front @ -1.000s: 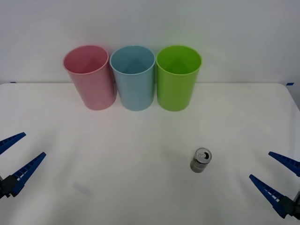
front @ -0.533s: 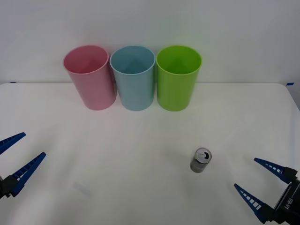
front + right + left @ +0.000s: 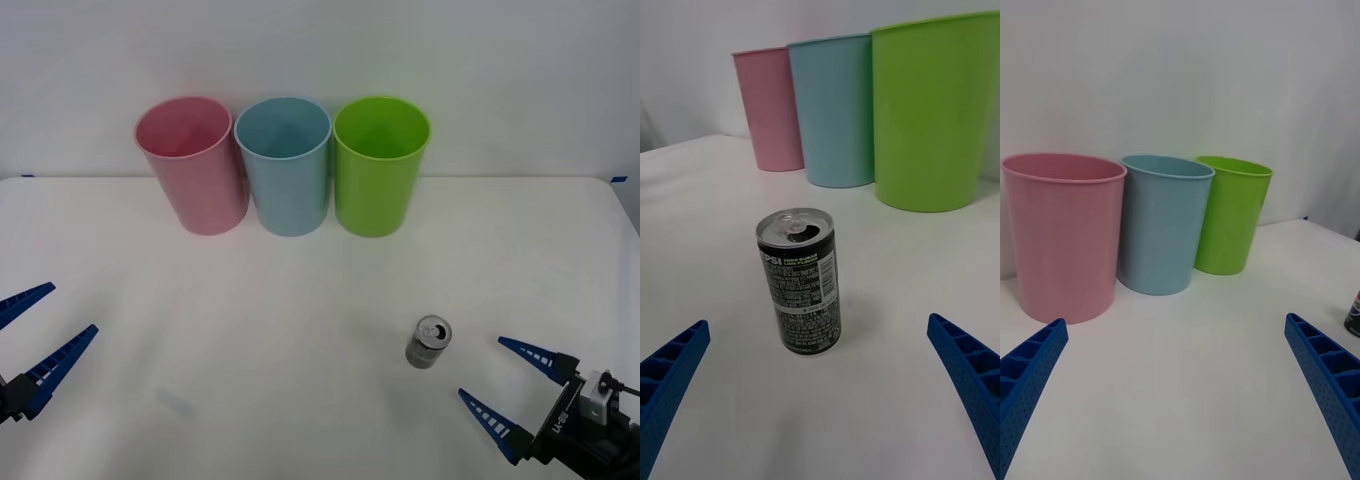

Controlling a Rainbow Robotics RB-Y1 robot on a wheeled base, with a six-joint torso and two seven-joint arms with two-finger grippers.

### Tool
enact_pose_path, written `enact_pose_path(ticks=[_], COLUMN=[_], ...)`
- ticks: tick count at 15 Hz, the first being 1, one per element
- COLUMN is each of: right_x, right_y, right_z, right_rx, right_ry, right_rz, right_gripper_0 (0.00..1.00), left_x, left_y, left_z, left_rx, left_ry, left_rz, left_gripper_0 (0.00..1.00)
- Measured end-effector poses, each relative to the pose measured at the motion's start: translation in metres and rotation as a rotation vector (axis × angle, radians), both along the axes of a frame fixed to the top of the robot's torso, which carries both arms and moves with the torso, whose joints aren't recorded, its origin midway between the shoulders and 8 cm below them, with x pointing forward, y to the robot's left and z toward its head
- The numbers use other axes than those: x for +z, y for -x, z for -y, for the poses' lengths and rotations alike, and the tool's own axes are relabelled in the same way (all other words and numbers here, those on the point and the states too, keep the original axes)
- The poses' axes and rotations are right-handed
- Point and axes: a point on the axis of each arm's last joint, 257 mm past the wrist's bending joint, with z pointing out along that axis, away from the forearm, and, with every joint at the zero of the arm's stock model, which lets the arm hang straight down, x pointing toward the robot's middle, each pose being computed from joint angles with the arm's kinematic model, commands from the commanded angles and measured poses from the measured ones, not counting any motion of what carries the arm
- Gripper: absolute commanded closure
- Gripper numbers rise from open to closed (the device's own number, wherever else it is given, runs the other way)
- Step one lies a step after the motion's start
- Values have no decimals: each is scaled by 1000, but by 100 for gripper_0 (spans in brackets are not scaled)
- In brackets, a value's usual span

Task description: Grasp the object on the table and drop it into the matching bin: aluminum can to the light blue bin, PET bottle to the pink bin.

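1. Right gripper point(image 3: 508, 397) with ribbed blue fingers spread wide, holding nothing, low over the near right part of the table, just right of the can and not touching it.
2. Small silver-grey aluminum can point(image 3: 428, 342) with dark label, white lettering and pull-tab top, standing upright on the wide plain white table point(image 3: 300, 300), right of centre, facing the gap between the right fingers point(image 3: 970, 375) in the wrist view.
3. Well beyond the can, three tall tapered plastic bins in a row at the far edge: pink bin point(image 3: 192, 165) leftmost, light blue bin point(image 3: 284, 165) in the middle, lime green bin point(image 3: 380, 165) rightmost, neighbours nearly touching.
4. Left gripper point(image 3: 36, 332) parked at the near left edge, blue fingers apart, empty.
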Motion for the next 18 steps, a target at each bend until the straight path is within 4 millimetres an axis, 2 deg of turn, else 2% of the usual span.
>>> enact_pose_path(ticks=[9, 18], right_x=[-13, -23], right_y=[-33, -57], right_z=[-43, -75], right_rx=[-55, -87], right_ry=[0, 42], right_rz=[3, 7], right_gripper_0=[0, 0], left_x=[0, 0], left_y=[0, 0], left_z=[0, 0], left_rx=[0, 0], left_ry=[0, 0], left_rz=[0, 0], left_gripper_0=[0, 0])
